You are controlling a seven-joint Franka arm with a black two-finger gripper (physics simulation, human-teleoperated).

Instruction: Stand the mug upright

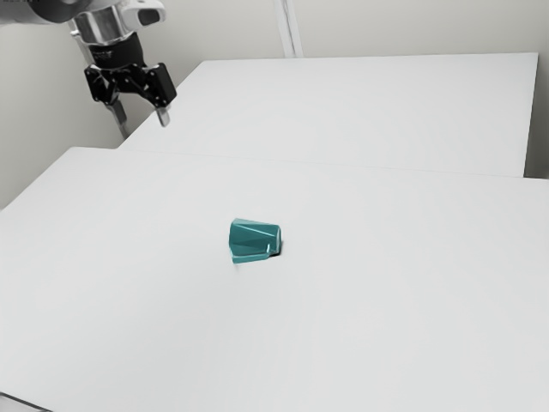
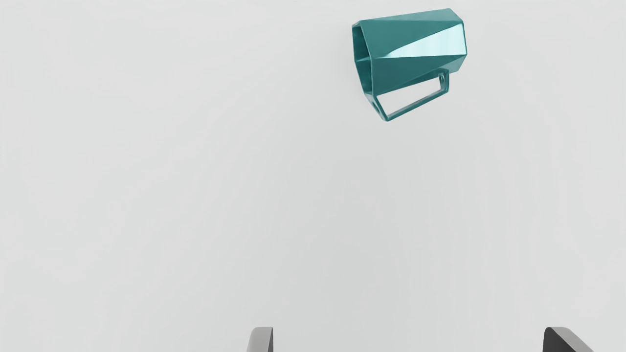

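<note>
The faceted teal mug (image 1: pixel 255 239) lies on its side on the white table (image 1: pixel 386 318), with the black two-finger gripper (image 1: pixel 143 124) well apart and above, toward the exterior view's far left, its fingers (image 2: pixel 261 341) spread and holding nothing. Slanted walls could make the mug slip or roll in a grasp, and the angular handle (image 2: pixel 418 104) could snag a finger or prop it askew on release. Through its mouth (image 2: pixel 363 61), the visible part of the inside looks bare.

The mug (image 2: pixel 415 44) looks smooth and glossy, the table (image 1: pixel 343 326) smooth and matt, the gripper (image 1: pixel 141 118) shiny.
</note>
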